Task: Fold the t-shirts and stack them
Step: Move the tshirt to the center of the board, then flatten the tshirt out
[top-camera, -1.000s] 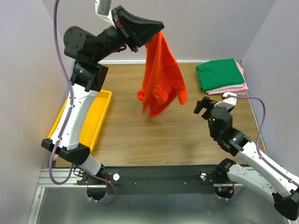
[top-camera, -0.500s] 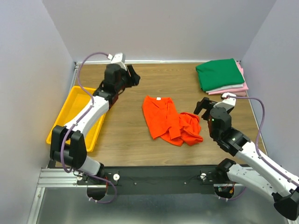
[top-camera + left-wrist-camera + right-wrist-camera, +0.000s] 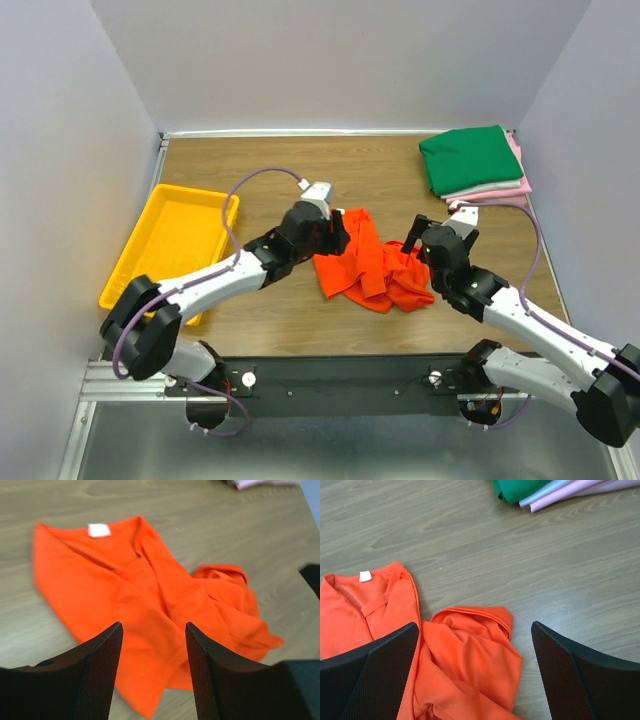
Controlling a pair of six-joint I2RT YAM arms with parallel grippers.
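Presently we enter, by size, what lies before us.

Item, the surface (image 3: 270,180): wood-grain, bearing all that follows.

Item, the yellow tray (image 3: 170,250): at the left edge, well apart from the cloth, and in our judgement no part of this step.

Item, the orange t-shirt (image 3: 365,268): mid-surface and unfolded. Its neck opening lies toward the far side and its right portion is bunched in a heap.

Item, the folded stack (image 3: 472,158): in the far right corner, dark green on top with white and pink edges showing beneath, apart from the orange t-shirt.

Item, the left hand (image 3: 152,665): low over the shirt's left part, fingers moderately parted, holding nothing.

Item, the right hand (image 3: 475,675): over the bunched side, fingers spread wide, also empty.

Item, the label (image 3: 98,530): white, at the back of the neck.

We judge the step in hand to be spreading this shirt flat, with folding and stacking not yet begun. The next move calls for each hand to descend and pinch an edge on its own side. Together they would then draw the cloth apart until the heap is smoothed out.
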